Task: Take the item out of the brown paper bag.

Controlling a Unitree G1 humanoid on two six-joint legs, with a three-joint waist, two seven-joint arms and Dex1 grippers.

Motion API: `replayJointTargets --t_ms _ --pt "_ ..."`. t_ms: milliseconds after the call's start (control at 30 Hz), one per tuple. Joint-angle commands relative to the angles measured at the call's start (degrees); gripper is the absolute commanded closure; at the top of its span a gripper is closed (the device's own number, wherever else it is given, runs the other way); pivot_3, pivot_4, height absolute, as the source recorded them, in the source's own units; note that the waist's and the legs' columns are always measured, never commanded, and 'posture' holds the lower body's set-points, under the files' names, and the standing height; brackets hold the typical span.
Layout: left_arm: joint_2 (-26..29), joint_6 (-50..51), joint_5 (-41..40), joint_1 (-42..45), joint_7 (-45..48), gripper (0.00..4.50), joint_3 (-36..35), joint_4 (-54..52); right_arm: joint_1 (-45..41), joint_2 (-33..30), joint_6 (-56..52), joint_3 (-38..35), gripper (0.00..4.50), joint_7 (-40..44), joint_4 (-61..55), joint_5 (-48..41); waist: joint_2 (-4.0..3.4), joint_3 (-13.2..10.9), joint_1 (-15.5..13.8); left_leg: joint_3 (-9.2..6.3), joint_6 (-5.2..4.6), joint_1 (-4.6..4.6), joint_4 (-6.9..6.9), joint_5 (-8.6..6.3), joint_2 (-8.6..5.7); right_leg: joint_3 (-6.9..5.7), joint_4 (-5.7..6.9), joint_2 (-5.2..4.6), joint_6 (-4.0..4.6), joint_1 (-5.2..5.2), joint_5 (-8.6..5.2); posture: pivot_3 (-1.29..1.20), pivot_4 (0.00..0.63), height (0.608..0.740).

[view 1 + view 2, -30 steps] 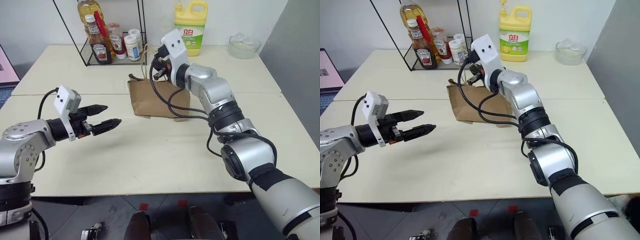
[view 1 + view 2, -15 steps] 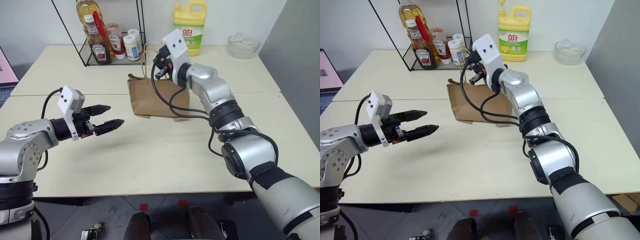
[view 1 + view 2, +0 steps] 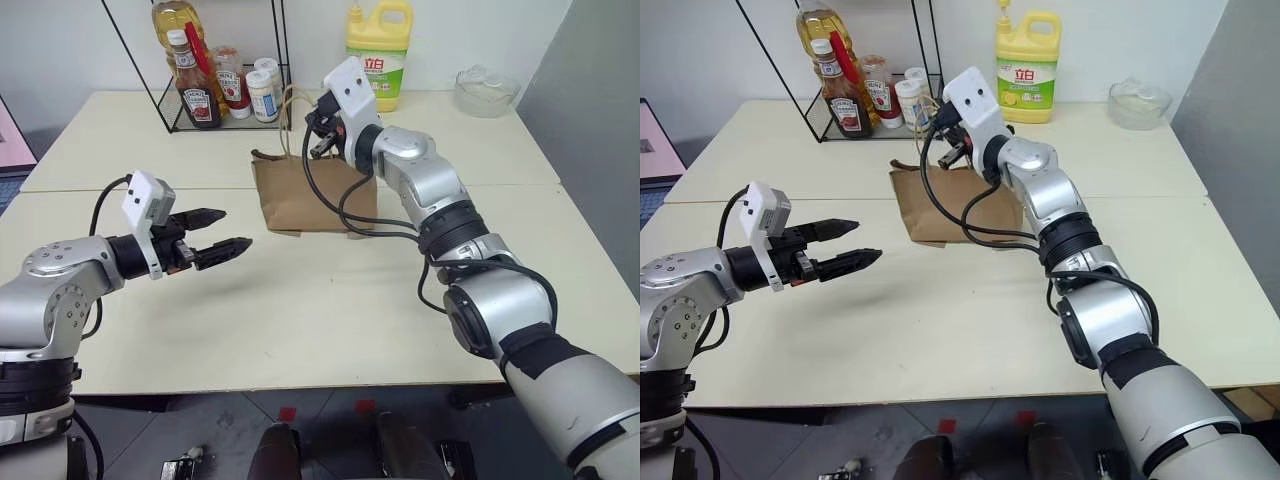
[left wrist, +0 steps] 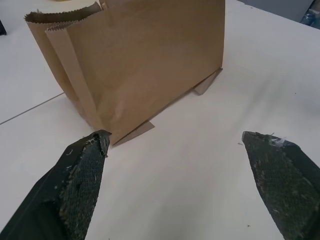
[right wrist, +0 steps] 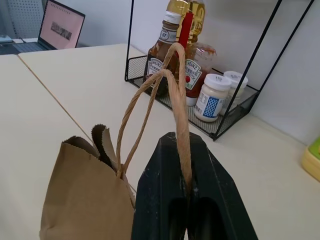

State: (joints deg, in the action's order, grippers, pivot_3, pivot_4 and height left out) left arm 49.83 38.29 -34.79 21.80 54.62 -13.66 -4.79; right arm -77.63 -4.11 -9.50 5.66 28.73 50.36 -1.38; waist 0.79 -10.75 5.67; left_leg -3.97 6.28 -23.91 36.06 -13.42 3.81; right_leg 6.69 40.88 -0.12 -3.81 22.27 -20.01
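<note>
Right claw (image 5: 189, 197), top centre of the head view, is pinched on the handles (image 5: 176, 100) of the paper bag (image 3: 312, 192). Left claw (image 3: 228, 229), spread wide, hovers at left.

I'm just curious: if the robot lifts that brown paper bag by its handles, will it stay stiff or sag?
Probably sag: the brown paper bag is thin creased paper with open folds. The right gripper, shut on its loop handles, may make it swing. It looks light, likely to tip.

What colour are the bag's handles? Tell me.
Tan; the handles show best in the right wrist view.
</note>
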Motion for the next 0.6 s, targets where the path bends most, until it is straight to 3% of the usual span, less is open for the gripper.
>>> replayJointTargets --t_ms 33,300,400,600 --pt "0.0 -1.3 0.4 1.0 0.2 0.0 -0.3 -0.6 -2.6 -0.5 2.3 -0.4 4.46 0.7 -0.4 0.4 0.0 0.0 0.0 0.0 0.0 0.0 0.0 0.0 0.0 0.0 0.0 0.0 0.0 0.0 0.0 0.0 0.15 0.74" --pt "-0.2 -1.7 0.7 1.1 0.2 0.0 0.1 -0.3 -1.6 -0.4 -1.0 -0.3 4.46 1.2 -0.7 0.8 0.0 0.0 0.0 0.0 0.01 0.0 0.0 0.01 0.0 0.0 0.02 0.0 0.0 0.0 0.0 0.0 0.15 0.74" --pt "-0.3 -1.8 0.8 1.6 0.1 0.0 0.4 0.1 -0.7 -0.8 -2.5 0.0 3.87 2.0 -2.0 0.9 0.0 0.0 0.0 -0.01 0.01 0.0 0.01 0.01 0.0 -0.01 0.02 0.0 0.0 0.0 0.0 0.0 0.15 0.74" --pt "-0.6 -2.0 0.9 2.0 0.2 0.0 0.3 0.1 3.5 -3.4 -8.9 0.3 1.85 4.9 -11.7 0.1 0.01 0.0 0.0 -0.05 0.01 0.0 0.01 0.02 -0.01 -0.03 0.02 0.0 0.0 -0.02 0.0 0.0 0.15 0.74"
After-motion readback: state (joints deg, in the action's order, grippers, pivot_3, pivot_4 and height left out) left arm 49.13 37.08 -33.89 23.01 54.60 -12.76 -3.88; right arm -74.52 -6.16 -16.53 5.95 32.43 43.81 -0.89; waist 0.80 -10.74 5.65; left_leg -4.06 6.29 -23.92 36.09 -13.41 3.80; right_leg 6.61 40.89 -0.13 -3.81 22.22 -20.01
